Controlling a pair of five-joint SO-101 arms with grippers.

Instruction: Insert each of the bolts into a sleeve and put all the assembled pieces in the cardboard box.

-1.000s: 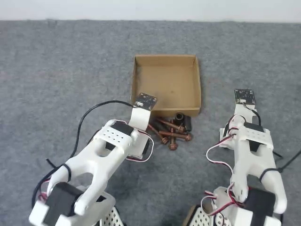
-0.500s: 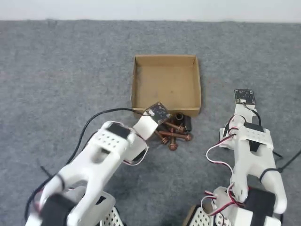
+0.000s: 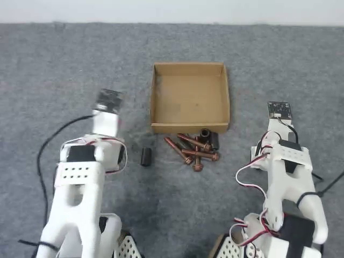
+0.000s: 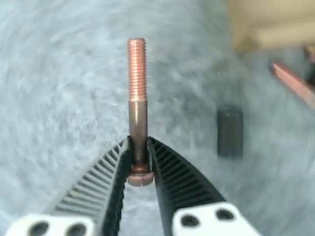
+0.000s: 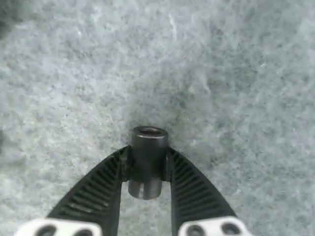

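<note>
Pinching copper bolt just above its head between left gripper fingers, threaded end pointing away from wrist. Clamping black sleeve in right gripper, open bore facing outward, over grey carpet. In high view: cardboard box at upper centre; just below it, heap of bolts with two sleeves alongside; lone sleeve lying left of heap, apart.

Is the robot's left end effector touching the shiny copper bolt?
Touching. In the left wrist view, the left end effector pinches the bolt near its head, with no gap on either side of the shaft.
</note>
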